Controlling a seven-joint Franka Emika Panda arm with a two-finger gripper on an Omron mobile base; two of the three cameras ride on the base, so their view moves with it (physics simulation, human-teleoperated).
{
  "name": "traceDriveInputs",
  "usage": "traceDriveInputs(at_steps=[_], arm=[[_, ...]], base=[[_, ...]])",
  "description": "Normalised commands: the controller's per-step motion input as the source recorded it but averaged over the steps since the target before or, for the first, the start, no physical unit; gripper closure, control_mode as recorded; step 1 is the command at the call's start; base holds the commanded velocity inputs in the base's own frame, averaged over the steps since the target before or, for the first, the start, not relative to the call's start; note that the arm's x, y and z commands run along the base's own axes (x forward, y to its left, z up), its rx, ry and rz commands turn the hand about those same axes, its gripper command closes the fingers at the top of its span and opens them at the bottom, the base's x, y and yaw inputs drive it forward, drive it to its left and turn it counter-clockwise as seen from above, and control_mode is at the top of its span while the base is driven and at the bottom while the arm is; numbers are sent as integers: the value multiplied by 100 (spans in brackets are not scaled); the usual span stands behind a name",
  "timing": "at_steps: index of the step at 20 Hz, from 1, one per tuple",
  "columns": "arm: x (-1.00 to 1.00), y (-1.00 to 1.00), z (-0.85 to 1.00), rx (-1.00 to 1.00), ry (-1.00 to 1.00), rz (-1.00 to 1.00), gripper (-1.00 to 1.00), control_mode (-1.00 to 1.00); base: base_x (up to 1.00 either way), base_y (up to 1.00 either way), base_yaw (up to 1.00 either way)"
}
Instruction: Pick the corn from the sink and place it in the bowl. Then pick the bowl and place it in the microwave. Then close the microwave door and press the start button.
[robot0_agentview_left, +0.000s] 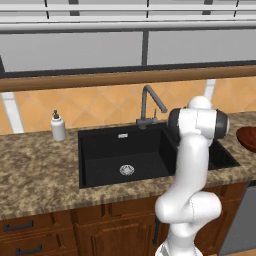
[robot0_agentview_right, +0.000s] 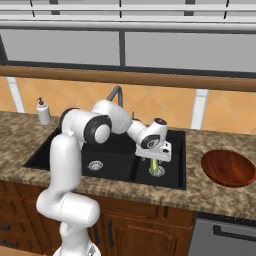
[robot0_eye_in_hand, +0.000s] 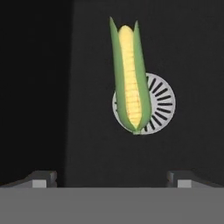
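- Speckled brown granite counter (robot0_agentview_right: 210, 192) runs under an orange tiled wall, with wooden cabinet fronts below it.
- At the far left of the counter stands a white soap dispenser (robot0_agentview_left: 58, 126), upright, just beside the sink's left edge.
- Next comes the sink (robot0_agentview_left: 100, 155), black and set into the counter, with a round silver drain (robot0_agentview_left: 127, 170) in its left basin and a dark gooseneck faucet (robot0_agentview_left: 148, 106) rising behind its middle.
- In the right basin the corn (robot0_eye_in_hand: 130, 92) lies on the floor of the sink, its lower end overlapping the round silver drain there; the cob is yellow between green husk edges.
- The pincer (robot0_agentview_right: 156, 159) hangs over that right basin, directly above the corn, its jaws spread wide and holding nothing; in the hand view the two finger tips (robot0_eye_in_hand: 43, 178) stand well apart on either side, clear of the cob.
- Right of the sink the reddish-brown bowl (robot0_agentview_right: 228, 167) sits on the counter, apart from the basin's rim.
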Motion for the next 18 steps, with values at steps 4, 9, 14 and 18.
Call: traceDriveInputs(at_steps=[4, 9, 14, 18], arm=[[51, -8, -39, 9, 0, 0, -100, -100], [45, -11, -32, 6, 0, 0, -100, -100], [43, -1, -29, 3, 2, 0, -100, -100], [15, 0, -26, 0, 3, 0, -100, -100]], base=[[0, 0, 0], [0, 0, 0], [0, 0, 0], [0, 0, 0]])
